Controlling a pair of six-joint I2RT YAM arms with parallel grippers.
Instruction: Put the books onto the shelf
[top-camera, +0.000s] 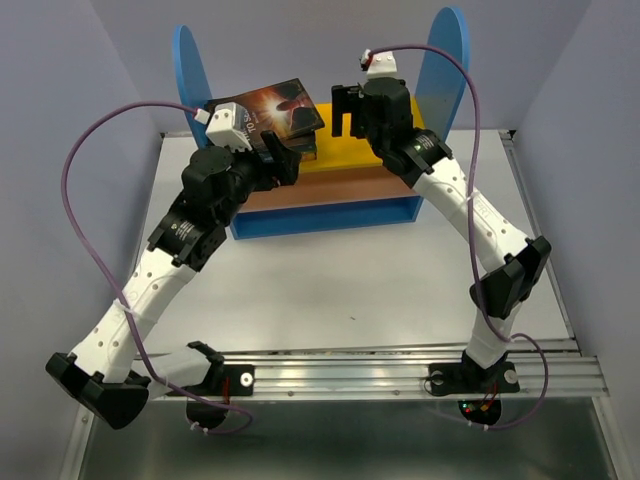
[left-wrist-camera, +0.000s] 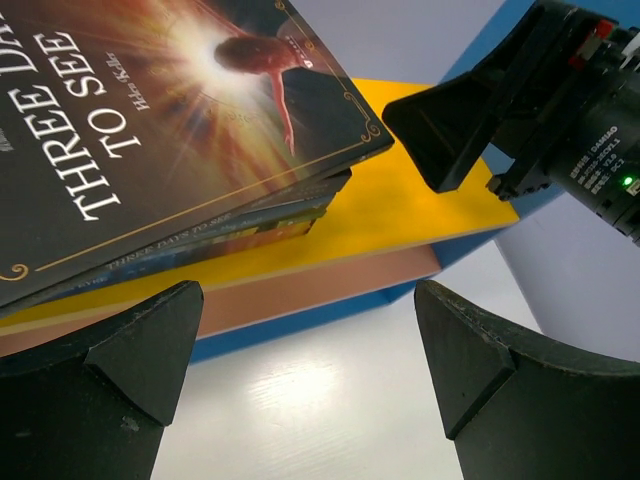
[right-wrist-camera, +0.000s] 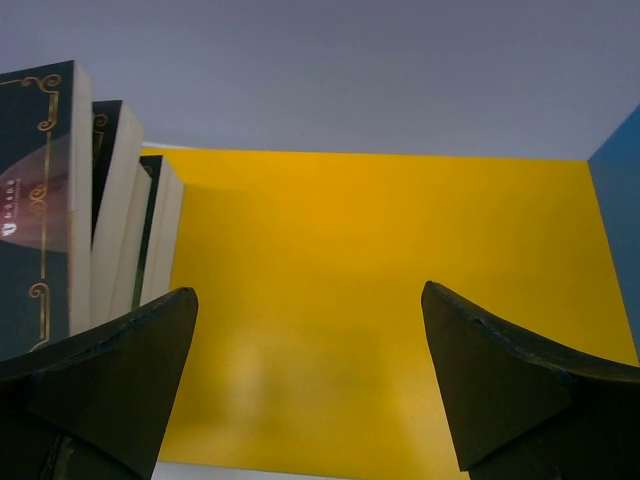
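Note:
A stack of books (top-camera: 278, 112) lies tilted on the left part of the shelf's yellow upper board (top-camera: 345, 155), cover up. The top one reads "Three Days to See" (left-wrist-camera: 170, 130). The right wrist view shows four books edge-on (right-wrist-camera: 95, 210). The shelf has two tall blue side panels (top-camera: 448, 60), a brown lower board (top-camera: 320, 190) and a blue base (top-camera: 330, 218). My left gripper (top-camera: 284, 160) (left-wrist-camera: 308, 345) stands open just in front of and below the stack, holding nothing. My right gripper (top-camera: 348, 112) (right-wrist-camera: 310, 350) hangs open over the yellow board (right-wrist-camera: 380, 270), right of the books.
The white tabletop (top-camera: 340, 280) stretches in front of the shelf. A metal rail (top-camera: 350, 372) carries both arm bases at the near edge. Purple cables (top-camera: 75, 170) loop beside each arm. The right blue panel (right-wrist-camera: 622, 220) is close to my right gripper.

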